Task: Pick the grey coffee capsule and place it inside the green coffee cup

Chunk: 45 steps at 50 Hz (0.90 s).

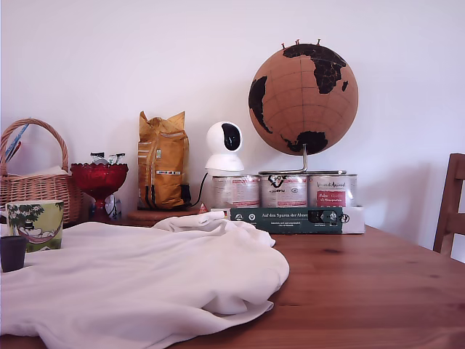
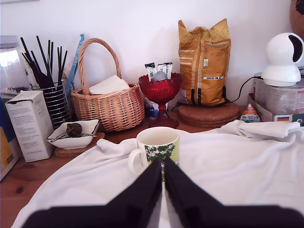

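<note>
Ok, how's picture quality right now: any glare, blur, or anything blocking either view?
Exterior view: soft, even light, slightly hazy, no glare; the grey coffee capsule is dim at the exterior view's left edge. Wrist view: sharper; the dark end effector blocks the foreground and part of the green coffee cup.

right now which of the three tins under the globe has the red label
The tin at the exterior view's right end of the row. Its label has a red panel; the middle tin and the left tin have pale, greyish labels.
</note>
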Tool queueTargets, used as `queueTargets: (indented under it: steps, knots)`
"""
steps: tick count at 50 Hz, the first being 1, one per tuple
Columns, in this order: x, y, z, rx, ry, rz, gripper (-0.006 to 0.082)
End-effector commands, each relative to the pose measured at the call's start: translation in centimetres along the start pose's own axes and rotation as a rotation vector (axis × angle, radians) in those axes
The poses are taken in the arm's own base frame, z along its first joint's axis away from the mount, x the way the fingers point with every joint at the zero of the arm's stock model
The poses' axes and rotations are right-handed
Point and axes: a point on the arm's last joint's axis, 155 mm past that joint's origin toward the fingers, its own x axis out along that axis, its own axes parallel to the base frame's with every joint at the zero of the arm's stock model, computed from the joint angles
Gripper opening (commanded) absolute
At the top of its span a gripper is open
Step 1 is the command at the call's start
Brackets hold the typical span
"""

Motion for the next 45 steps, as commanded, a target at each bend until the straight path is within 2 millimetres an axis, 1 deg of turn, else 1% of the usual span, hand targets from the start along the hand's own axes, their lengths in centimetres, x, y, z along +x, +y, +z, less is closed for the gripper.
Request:
queueTargets:
  steps: [1,11,14,17,24,30,34,40,45]
  knots:
    - [-0.1,0.1,-4.6,-0.102,0.173,-0.004,-0.0014]
    - [-0.1,0.1,-4.6,-0.106,0.173,-0.003,-0.0014]
    - [-0.1,0.1,-4.3,-0.121,0.160,-0.004,-0.0014]
    - [0.0,-0.2,-3.5,-0.129,0.131,-0.021,-0.0014]
    - [0.1,-1.3,-0.7,-0.165,0.036,-0.086,-0.0013]
    - [-0.1,-2.2,0.3,-0.176,0.022,-0.137,-0.0013]
    - [0.0,-2.5,0.0,-0.196,0.039,-0.154,-0.0013]
    - [0.5,-2.7,-1.6,-0.211,0.109,-0.155,-0.0009]
    - [1.0,-3.1,-2.5,-0.218,0.154,-0.176,-0.0008]
